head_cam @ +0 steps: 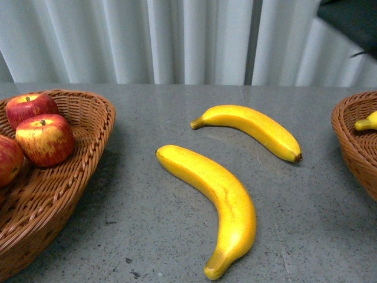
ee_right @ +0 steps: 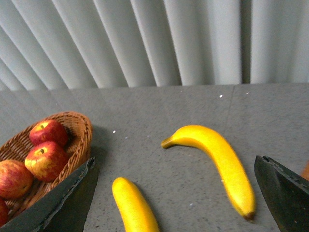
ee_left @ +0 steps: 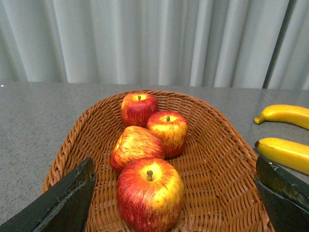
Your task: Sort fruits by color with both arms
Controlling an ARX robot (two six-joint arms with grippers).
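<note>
Brown woven wicker basket [head_cam: 88, 115] holds the glossy red apples [ee_left: 149, 193] streaked yellow. Four are counted in the left wrist view, three show in the front view. No apple is seen on the grey speckled table [head_cam: 147, 230]. The red side looks done.

The yellow side is not finished. Two long curved bright yellow bananas lie on the bare table beside the apple basket. The larger banana [head_cam: 218, 200] is nearer that basket, the smaller banana [head_cam: 253, 130] is beyond it, and the two are apart. Well away from the apple basket, a second wicker basket [head_cam: 350, 141] shows one yellow banana end [head_cam: 366, 122] inside. The rest of it is out of frame.

Left gripper [ee_left: 174, 164] hangs over the apple basket, black fingers [ee_left: 63, 203] spread wide and empty. Right gripper [ee_right: 174, 163] hangs beside the apple basket, above the two loose bananas, fingers [ee_right: 58, 203] likewise spread and holding nothing.

Judgement: two bananas are left to move, probably work for the right arm.
</note>
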